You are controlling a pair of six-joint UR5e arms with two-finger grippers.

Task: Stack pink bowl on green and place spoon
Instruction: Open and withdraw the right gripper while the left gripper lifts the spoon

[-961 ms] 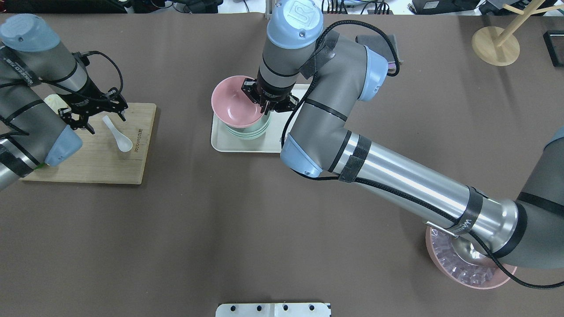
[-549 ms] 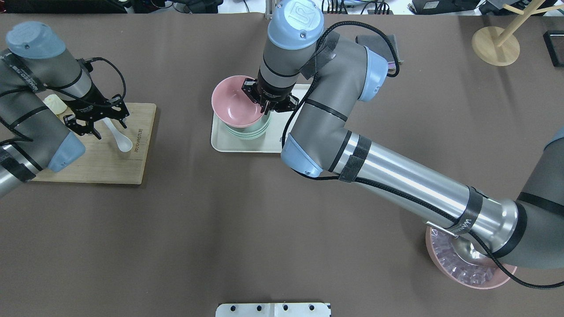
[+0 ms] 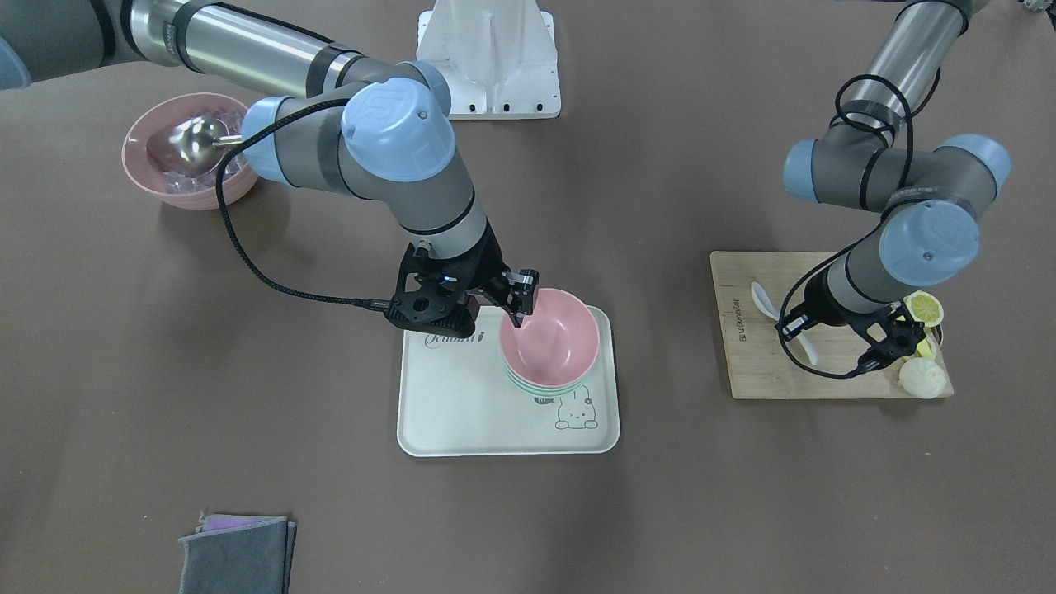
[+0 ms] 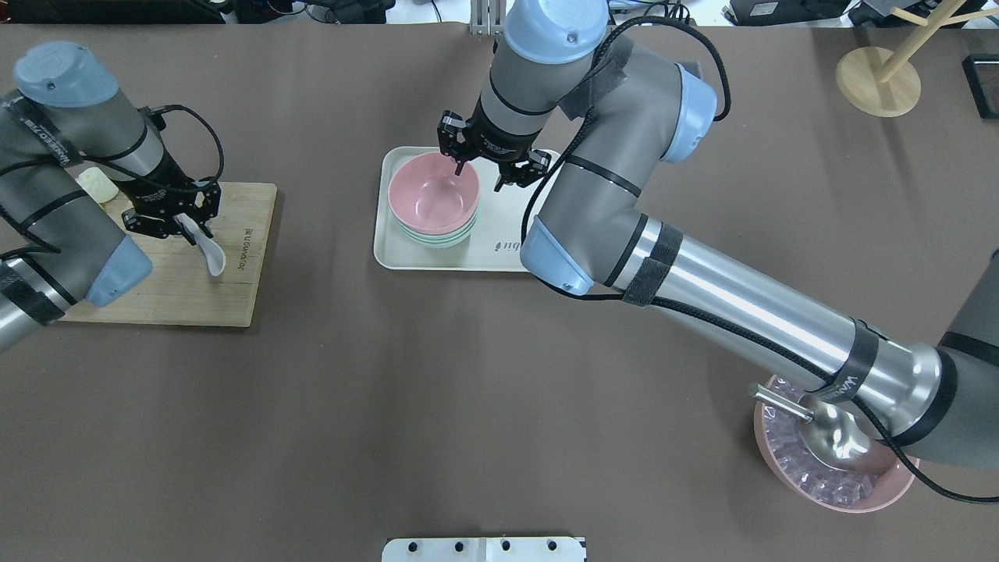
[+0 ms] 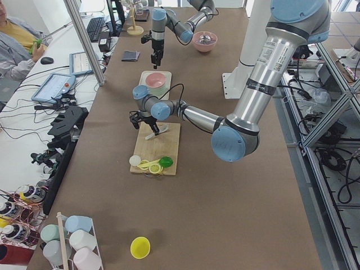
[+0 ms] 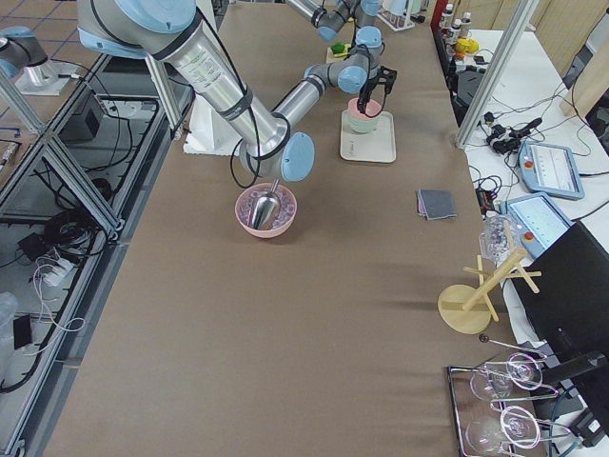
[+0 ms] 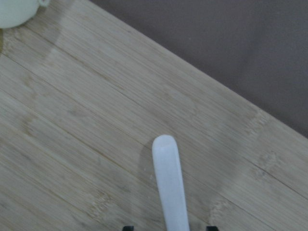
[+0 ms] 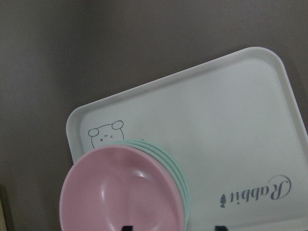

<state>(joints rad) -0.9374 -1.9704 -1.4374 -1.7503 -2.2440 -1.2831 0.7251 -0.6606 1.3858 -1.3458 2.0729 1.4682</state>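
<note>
Pink bowl [image 4: 433, 195] is seated in green bowls [image 4: 437, 236] on tray [image 4: 507, 250], right gripper [image 4: 479, 176] spread empty above; spoon [image 4: 211, 254], on board [image 4: 234, 297], is straddled by unclenched left gripper [image 4: 190, 228]; pick-up is judged in hand, closure on the handle being required next.

Spoon [image 7: 169, 183] bowl end cut off by left wrist view's lower edge; green bowls [image 8: 177, 175] mostly hidden under pink bowl [image 8: 115, 202].
</note>
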